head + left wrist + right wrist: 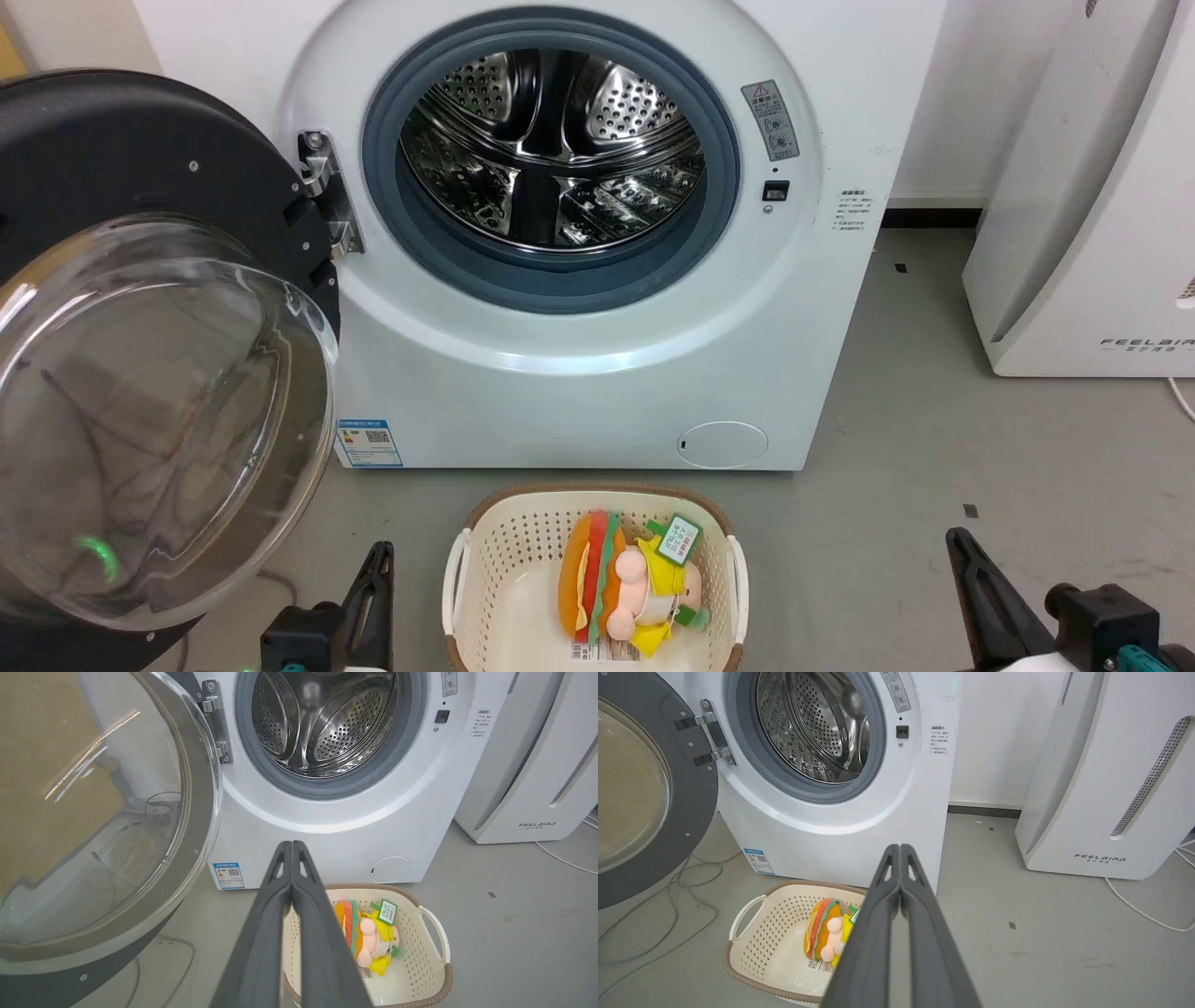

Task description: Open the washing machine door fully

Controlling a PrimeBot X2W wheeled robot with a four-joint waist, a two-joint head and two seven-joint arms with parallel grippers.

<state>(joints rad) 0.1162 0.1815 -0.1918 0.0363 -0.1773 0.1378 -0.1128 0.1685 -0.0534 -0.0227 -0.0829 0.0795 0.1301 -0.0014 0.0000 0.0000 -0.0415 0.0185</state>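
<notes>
You've got the big white front-loading washing machine (579, 373) filling the middle of the head view, with its steel drum and grey gasket fully exposed. The large round glossy black washing machine door (112, 159) hangs swung out at the machine's left side on the steel hinge (327, 191). Its clear glass bowl window (159, 420) bulges toward the head camera. Neither gripper touches it.

The tall white FEELBIRD appliance (1092, 233) stands to the machine's right, apart from it, on the grey floor.

The cream perforated plastic basket with a brown rim (597, 490) sits on the floor just in front of the machine, between your two grippers.

Your left gripper (291, 847) sits low at the head view's bottom left, beside the basket and below the door's glass. Its fingers point up toward the machine front and are pressed together on nothing. Your right gripper (900, 848) sits low at the bottom right, well clear of the basket, pointing the same way. Its fingers are also together and empty.

A burger-shaped plush toy in orange, red and green, with a green tag (597, 588), lies inside the basket.

There's a round white cap (722, 444) low on the machine's front right and a blue label sticker (370, 442) low on its front left.
</notes>
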